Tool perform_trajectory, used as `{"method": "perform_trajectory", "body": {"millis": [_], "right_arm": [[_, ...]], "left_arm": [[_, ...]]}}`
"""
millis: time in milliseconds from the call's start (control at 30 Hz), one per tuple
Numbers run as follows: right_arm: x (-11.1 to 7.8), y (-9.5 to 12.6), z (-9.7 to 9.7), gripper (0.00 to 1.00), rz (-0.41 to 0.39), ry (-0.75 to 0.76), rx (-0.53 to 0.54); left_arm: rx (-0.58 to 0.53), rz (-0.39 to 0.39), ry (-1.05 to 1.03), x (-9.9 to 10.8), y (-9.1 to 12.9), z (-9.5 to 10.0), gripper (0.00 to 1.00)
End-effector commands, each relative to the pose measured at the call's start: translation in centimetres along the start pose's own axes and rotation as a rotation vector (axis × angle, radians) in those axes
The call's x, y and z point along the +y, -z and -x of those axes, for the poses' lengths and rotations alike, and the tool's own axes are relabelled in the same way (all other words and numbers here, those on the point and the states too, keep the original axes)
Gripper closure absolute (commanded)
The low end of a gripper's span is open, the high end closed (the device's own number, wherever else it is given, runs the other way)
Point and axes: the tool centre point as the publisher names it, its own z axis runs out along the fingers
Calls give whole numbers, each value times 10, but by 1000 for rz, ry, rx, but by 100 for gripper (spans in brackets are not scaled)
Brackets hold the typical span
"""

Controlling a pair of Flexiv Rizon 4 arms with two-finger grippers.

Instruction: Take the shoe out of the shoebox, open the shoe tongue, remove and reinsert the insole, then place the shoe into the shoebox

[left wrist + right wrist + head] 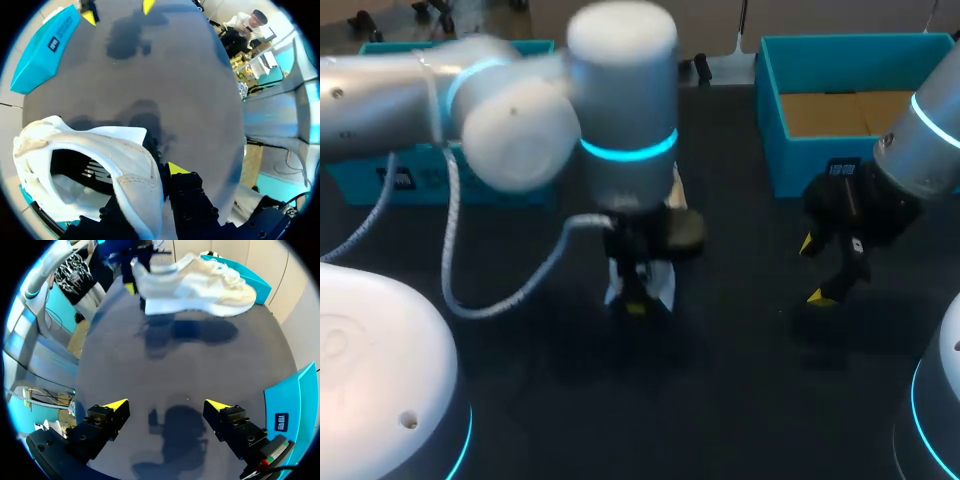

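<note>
Your left end effector [636, 303] hangs near the middle of the counter [740, 390], pinching the shoe [195, 287] by the back of its heel. One yellow-tipped finger presses the outside of the heel wall. The other finger goes inside the opening and is hidden there.

The shoe is a white to cream low sneaker with a pale sole and a dark lining inside its wide-open mouth. It is held off the counter, and its shadow lies on the dark surface beneath it. Its long axis lies roughly level, heel toward you and toe toward the counter's far side.

Further right, your right end effector [815, 270] hovers over bare counter, fingers spread wide and holding nothing. Beyond it stands the teal shoebox [769, 110], open, showing its cardboard floor.
</note>
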Motion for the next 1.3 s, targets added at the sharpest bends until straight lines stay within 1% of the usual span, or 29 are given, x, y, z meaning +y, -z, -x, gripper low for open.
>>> {"method": "perform_trajectory", "body": {"millis": [33, 233, 333, 400, 533, 700, 733, 867, 1300], "right_arm": [[0, 0, -1, 0, -3, -1, -2], [0, 0, -1, 0, -3, -1, -2], [0, 0, -1, 0, -3, -1, -2], [0, 0, -1, 0, -3, -1, -2], [0, 0, -1, 0, -3, -1, -2], [0, 0, -1, 0, -3, -1, -2], [0, 0, -1, 0, -3, -1, -2], [0, 0, -1, 0, -3, -1, -2], [0, 0, -1, 0, -3, -1, -2]], "left_arm": [[-2, 7, -11, 27, 80, 14, 100], [-26, 32, -19, 44, 118, 37, 100], [-14, 17, -29, 55, 134, 53, 100], [-13, 17, -29, 60, 141, 60, 100], [-2, 14, -45, 78, 159, 75, 100], [-3, 16, -51, 106, 190, 98, 100], [11, -6, -55, 114, 198, 106, 100], [26, 36, -58, 136, 219, 125, 100], [26, 36, -58, 136, 219, 125, 100]]}}
